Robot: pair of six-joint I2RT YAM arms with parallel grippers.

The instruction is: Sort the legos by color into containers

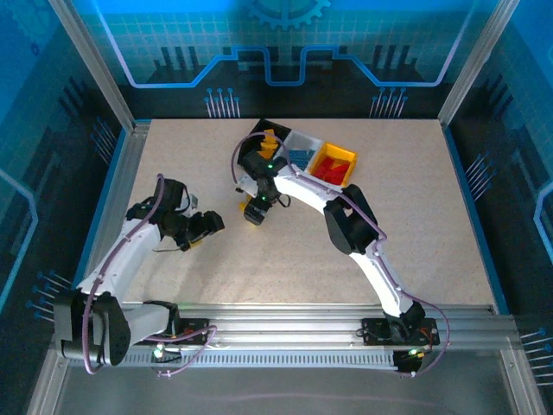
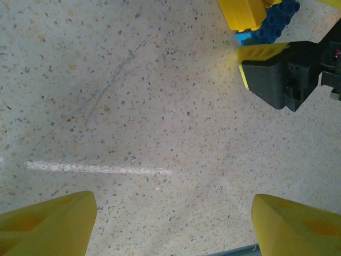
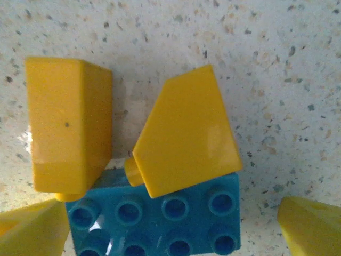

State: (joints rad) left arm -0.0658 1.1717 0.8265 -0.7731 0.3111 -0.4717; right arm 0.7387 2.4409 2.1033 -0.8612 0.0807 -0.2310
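Top external view: three joined containers [image 1: 316, 138], black, white, yellow-orange, sit upper middle on the tabletop [image 1: 415, 225]; right wrist view: a light blue studded lego [image 3: 176, 218] at bottom centre, two smooth yellow legos [image 3: 66, 128] touching it; right gripper [image 3: 171, 228] wide either side of it; left gripper [image 2: 173, 226] wide, empty.

Desk [image 1: 415, 225]: pale speckled top, faintly scratched.
Containers [image 1: 313, 138]: joined row, far centre of the desk.
Legos: yellow brick [image 3: 69, 128] and sloped yellow brick [image 3: 186, 133], both touching blue brick [image 3: 176, 218].
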